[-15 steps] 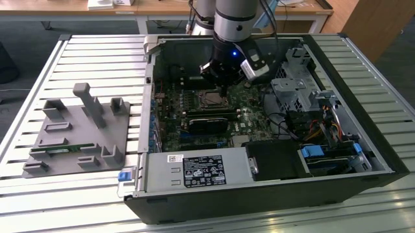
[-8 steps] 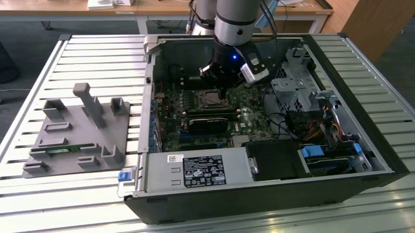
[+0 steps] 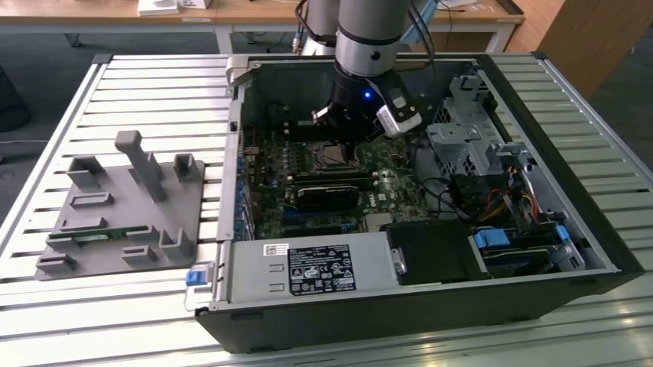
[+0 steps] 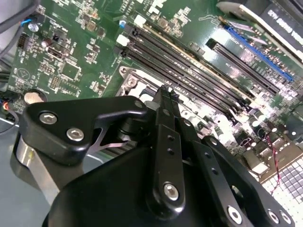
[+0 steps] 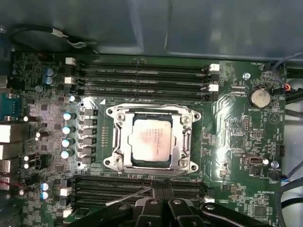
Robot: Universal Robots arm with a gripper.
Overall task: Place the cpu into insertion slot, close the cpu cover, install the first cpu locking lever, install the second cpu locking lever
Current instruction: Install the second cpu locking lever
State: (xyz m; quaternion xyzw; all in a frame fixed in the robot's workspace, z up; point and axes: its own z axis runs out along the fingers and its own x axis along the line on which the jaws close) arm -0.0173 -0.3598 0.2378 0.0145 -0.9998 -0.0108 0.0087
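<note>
A: Position of the gripper point(image 3: 345, 141)?

B: In the exterior view the arm point(image 3: 369, 34) reaches down into the open computer case point(image 3: 531, 252), and the gripper hangs just above the insertion slot point(image 3: 332, 157) on the motherboard point(image 3: 393, 187). The case lies on its side on the slatted worktop point(image 3: 153, 84).

A: State of the fingers?

B: In the second wrist view the fingers point(image 4: 163, 101) are drawn together into one narrow black tip, with nothing visible between them. In the first wrist view the gripper point(image 5: 161, 201) sits at the edge of the frame, over the memory slots point(image 5: 142, 189) just beside the insertion slot point(image 5: 152, 137).

A: The cpu?

B: The cpu point(image 5: 151, 140) lies flat inside the insertion slot, pale metal face up, square to the socket. The cpu cover point(image 5: 184, 137) is down around it: a silver frame bordering the chip on all sides, the chip showing through the cut-out centre.

A: The locking levers?

B: Cannot tell from these views whether either one is latched. A thin metal rod point(image 5: 128, 196) runs slantwise across the memory slots near the gripper.

A: Other items relative to the case?

B: A grey fixture plate point(image 3: 122, 206) with upright posts sits on the worktop beside the case, on the exterior view's left. Inside the case, the black graphics card point(image 3: 326, 195) lies just beside the insertion slot, and the power supply point(image 3: 306, 267) sits at the near wall.
</note>
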